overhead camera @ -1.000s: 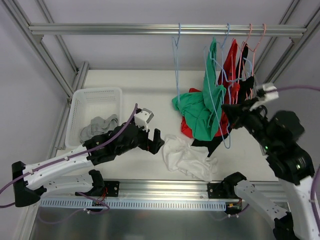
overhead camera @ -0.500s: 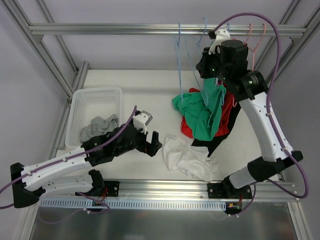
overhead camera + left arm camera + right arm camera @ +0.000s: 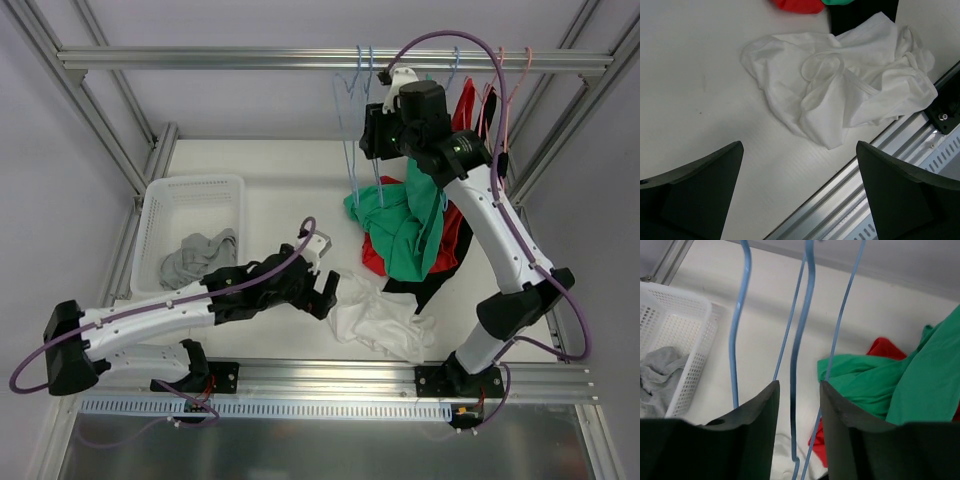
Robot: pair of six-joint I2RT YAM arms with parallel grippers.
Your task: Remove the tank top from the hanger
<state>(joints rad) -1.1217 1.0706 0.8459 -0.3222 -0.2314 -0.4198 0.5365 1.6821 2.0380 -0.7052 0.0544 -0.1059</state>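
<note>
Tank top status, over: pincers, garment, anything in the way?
Left pincer open over white garment. Right pincer narrowly open around bare blue hanger wire at rail. Green tank top bunched low; off its hanger or not, cannot tell.

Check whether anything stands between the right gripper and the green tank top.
Yes. One blue hanger wire runs down between the parted jaws of the right gripper, and a thinner wire hangs between them and the green tank top, which drapes off to the side over red fabric.
</note>
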